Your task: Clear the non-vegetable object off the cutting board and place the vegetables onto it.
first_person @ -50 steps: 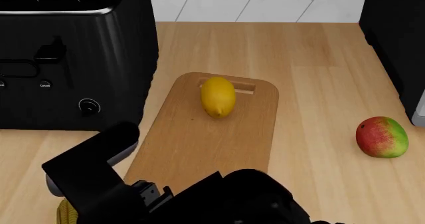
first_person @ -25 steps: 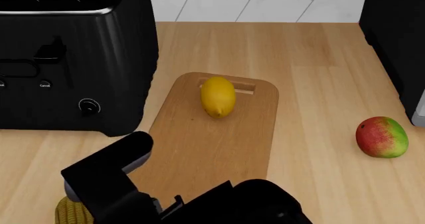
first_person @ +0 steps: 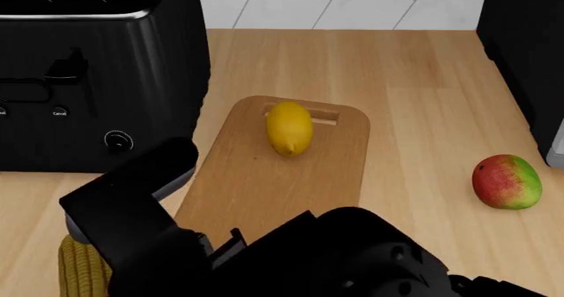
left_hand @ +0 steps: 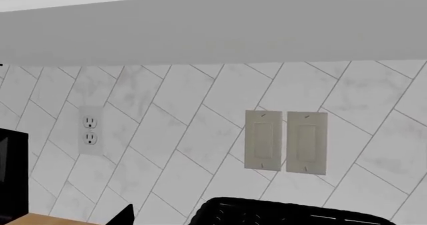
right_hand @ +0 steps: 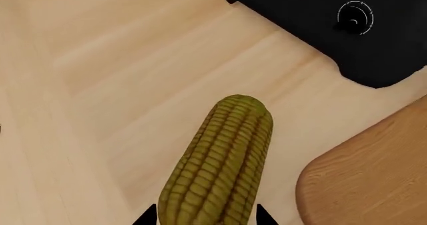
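The light-brown cutting board (first_person: 264, 191) lies mid-counter with the smooth yellow oval vegetable (first_person: 289, 127) on its far end by the slot handle. The red-green fruit (first_person: 506, 182) sits on the counter to the right, off the board. My right gripper (right_hand: 205, 216) is shut on the corn cob (right_hand: 223, 160), which sticks out between both fingertips over the counter, left of the board's near corner (right_hand: 367, 180). In the head view the cob (first_person: 79, 270) peeks out under my right arm (first_person: 132, 208). One left fingertip (left_hand: 125, 216) shows well off centre, facing the tiled wall.
A big black toaster (first_person: 97, 72) stands at the back left, close to the board's left edge; its dial (right_hand: 354, 17) shows in the right wrist view. A dark appliance (first_person: 524, 39) stands at the back right. The tiled wall carries an outlet (left_hand: 89, 130) and switches (left_hand: 287, 141).
My right arm swung right, then back left, with the corn cob in its jaws. The cob now shows larger and higher in the head view. Oval vegetable and fruit have not moved.
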{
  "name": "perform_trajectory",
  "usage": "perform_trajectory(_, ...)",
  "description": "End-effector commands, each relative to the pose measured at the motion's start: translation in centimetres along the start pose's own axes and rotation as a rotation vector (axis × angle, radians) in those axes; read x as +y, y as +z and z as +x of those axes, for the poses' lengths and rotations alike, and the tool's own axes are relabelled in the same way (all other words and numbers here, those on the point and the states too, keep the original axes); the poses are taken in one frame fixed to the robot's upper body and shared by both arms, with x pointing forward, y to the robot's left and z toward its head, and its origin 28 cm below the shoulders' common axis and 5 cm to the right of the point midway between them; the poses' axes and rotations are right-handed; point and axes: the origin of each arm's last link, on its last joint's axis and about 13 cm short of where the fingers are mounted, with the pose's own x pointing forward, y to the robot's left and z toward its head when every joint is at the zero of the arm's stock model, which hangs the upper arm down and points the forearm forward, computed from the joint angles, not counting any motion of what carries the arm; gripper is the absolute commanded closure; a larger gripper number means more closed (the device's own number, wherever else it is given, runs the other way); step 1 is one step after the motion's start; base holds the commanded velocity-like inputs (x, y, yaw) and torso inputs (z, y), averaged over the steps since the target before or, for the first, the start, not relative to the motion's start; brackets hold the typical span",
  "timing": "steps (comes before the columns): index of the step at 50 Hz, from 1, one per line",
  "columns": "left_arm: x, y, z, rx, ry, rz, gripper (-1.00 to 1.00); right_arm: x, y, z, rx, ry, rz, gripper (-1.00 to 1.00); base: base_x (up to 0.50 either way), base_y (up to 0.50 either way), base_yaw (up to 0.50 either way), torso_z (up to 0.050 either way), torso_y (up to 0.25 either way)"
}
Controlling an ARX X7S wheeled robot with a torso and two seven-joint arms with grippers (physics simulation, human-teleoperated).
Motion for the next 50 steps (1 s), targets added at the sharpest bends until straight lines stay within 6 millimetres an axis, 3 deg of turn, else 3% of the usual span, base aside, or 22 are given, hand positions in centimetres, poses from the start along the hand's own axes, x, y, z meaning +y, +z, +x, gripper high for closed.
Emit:
perform_trajectory(1,0.0,0.0,0.0,0.000,0.000,-0.001,-1.00,-0.9,0.9,-1.3,-0.055,-0.055,-0.019,1.00,0.00,0.00,0.00,0.000,0.000)
perform_trajectory(17,-0.1,0.3,-0.2,-0.009,0.000,0.003,-1.00,-3.1,0.3,-1.6,-0.062,-0.146,0.036,1.00,0.00,0.00,0.00,0.000,0.000)
perform_trajectory(34,-0.1,0.4,0.1,-0.010,-0.001,0.004,-1.00,-6.3,0.9,-1.0,-0.064,-0.237,0.064,1.00,0.00,0.00,0.00,0.000,0.000)
perform_trajectory(50,-0.1,0.2,0.1,-0.004,0.002,0.010,-1.00,-9.2,-0.7,0.3,-0.032,-0.328,0.094,1.00,0.00,0.00,0.00,0.000,0.000)
